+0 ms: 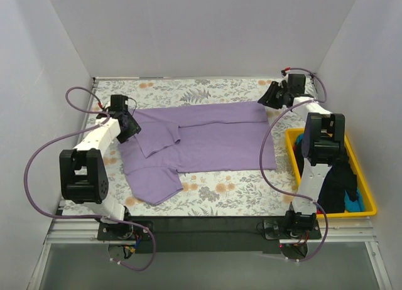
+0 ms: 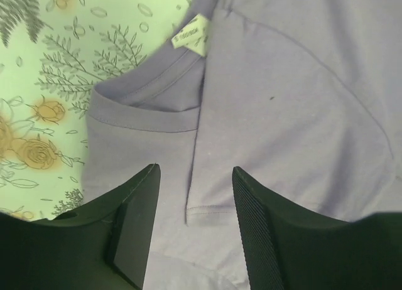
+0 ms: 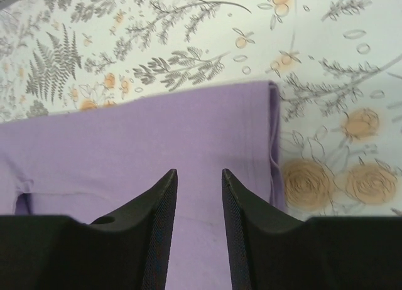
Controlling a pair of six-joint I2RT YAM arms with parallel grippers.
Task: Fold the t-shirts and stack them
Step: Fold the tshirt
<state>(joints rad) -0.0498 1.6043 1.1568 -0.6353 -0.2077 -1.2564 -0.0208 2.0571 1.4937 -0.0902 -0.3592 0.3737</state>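
The lavender t-shirt [image 1: 207, 142] lies flat on the floral-covered desk [image 1: 239, 193], collar toward the left and hem toward the right, spanning most of the space between the two arms. Its far long edge is turned over onto the body as a narrow band. One sleeve is folded in across the chest, and the near left part fans out toward the front edge. The left wrist view shows the ribbed collar [image 2: 151, 83] with a small white label [image 2: 191, 40], and a folded layer whose hemmed edge runs down toward the fingers.

The left gripper [image 1: 130, 125] hangs over the collar end with its jaws moderately apart. Fabric lies beneath the gap and nothing is pinched between the jaws. The right gripper [image 1: 267, 98] sits above the far right corner of the shirt, near the hem. Its jaws stand a little narrower but clearly parted, with only cloth showing below them.

A yellow tray [image 1: 361, 213] stands on the right side of the desk, beside the right arm. In it lie a black t-shirt [image 1: 336, 180] and a bright blue t-shirt [image 1: 355, 204], bunched together and partly screened by the arm, so their shape cannot be made out. Whether either gripper's fingertips touch the lavender fabric cannot be told.
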